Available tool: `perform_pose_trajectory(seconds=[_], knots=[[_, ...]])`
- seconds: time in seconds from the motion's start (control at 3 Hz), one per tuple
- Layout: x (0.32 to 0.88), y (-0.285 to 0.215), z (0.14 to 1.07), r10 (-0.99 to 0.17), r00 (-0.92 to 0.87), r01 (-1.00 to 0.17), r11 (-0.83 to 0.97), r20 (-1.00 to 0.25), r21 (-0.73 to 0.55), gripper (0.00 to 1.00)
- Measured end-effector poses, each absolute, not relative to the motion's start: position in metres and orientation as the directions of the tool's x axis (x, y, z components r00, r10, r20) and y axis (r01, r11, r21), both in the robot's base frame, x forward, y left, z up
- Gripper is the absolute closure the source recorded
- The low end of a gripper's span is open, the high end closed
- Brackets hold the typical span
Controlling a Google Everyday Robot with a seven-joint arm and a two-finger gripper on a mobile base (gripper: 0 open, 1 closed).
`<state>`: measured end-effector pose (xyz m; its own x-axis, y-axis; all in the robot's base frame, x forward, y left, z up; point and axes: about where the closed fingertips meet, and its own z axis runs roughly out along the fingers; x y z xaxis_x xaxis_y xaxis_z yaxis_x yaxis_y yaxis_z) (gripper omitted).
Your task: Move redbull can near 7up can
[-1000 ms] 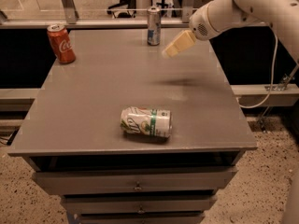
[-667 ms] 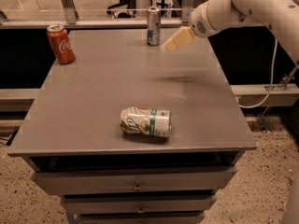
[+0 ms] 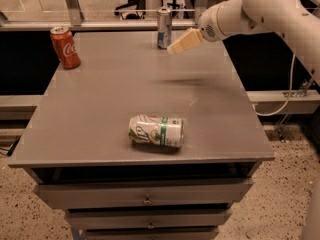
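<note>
The redbull can (image 3: 163,27), slim and silver-blue, stands upright at the far edge of the grey table (image 3: 100,99), near the middle. The 7up can (image 3: 156,131), white with a green band, lies on its side near the table's front edge. My gripper (image 3: 176,46) hangs above the table just right of the redbull can, its cream fingertips close to the can's lower half. It holds nothing that I can see.
A red cola can (image 3: 65,46) stands upright at the far left corner. The white arm (image 3: 260,9) reaches in from the upper right. Drawers (image 3: 145,196) sit below the table front. A railing runs behind the table.
My gripper has moved left, closer to the redbull can. The cans have not moved.
</note>
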<state>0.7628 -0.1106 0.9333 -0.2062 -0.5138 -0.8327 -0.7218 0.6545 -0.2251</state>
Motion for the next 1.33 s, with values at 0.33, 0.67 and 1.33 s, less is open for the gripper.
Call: perform_pose_trajectory(seconds=[0.33,0.67,1.33], knots=[[0.802,-0.093,0.939,-0.436,-0.166,-0.676,0.703,-0.885,-0.220,0.00],[0.834,-0.073,0.935,-0.392,-0.139,-0.654,0.726,-0.909,-0.214,0.00],[0.886,-0.044,0.911,-0.332,-0.138,-0.635,0.753,-0.933,-0.174,0.02]])
